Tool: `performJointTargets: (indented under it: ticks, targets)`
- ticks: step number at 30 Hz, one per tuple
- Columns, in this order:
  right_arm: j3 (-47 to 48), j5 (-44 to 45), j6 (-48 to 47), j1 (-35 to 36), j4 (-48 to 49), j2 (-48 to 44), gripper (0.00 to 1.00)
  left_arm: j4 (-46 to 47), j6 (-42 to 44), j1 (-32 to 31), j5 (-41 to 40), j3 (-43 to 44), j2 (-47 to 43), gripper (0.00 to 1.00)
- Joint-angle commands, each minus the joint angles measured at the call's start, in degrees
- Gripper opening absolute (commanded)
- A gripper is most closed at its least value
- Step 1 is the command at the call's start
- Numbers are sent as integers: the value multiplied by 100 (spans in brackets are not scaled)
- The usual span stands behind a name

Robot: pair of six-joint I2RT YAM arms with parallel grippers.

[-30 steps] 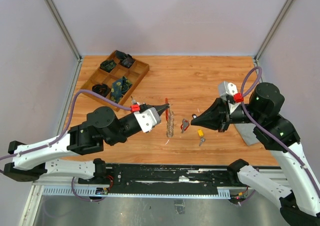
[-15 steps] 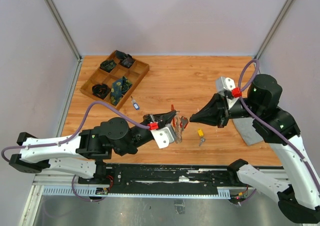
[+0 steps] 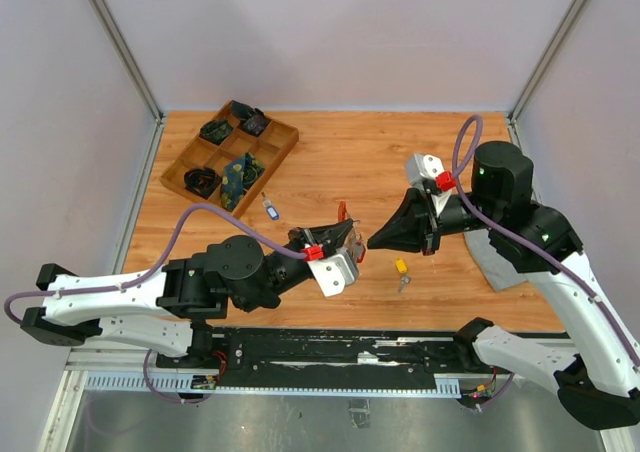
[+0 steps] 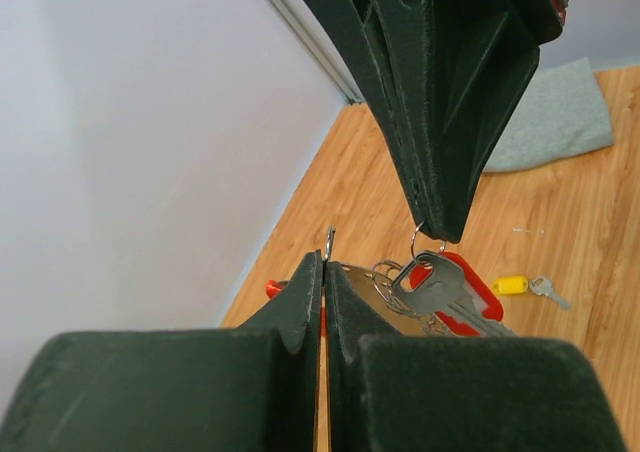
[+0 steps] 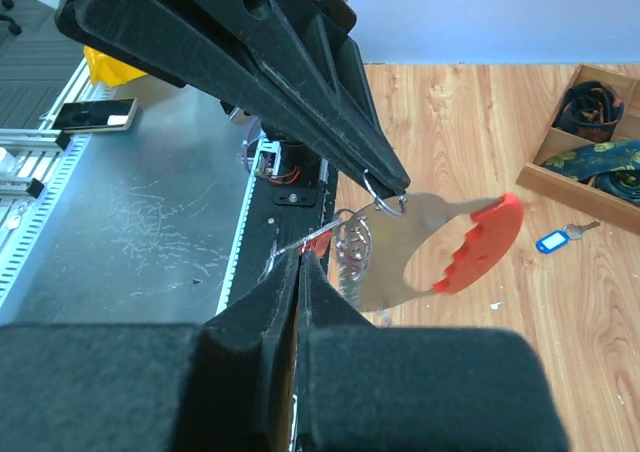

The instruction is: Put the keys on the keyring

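Right gripper (image 3: 371, 243), clamped on a small silver metal key (image 4: 435, 282), had slid toward nine o'clock to meet the left gripper (image 3: 350, 231), which pinched the glittery silver, red-trimmed keyring (image 5: 478, 240) aloft; threading seemed next.

The left gripper (image 4: 322, 272) is pinching the keyring (image 4: 468, 284) — the right gripper (image 4: 440, 227), above, is holding a key (image 4: 432, 280) by its ring.

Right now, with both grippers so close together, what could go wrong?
The left gripper pinches the keyring only by a thin loop at its fingertips, so a sideways pull could slip it out. The right gripper tip is very near the left one; the fingers may bump. The key hanging under the right tip could swing and snag.
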Motion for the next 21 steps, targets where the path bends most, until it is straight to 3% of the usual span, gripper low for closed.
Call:
performJointTargets:
  ticks: [1,21]
  targets:
    - [234,268,-76,161,76,-38,1,252,59,-71,-44,185,15,0]
    - [221,907,355,177,459,-132,1,198,54,-78,-79,203,146,1]
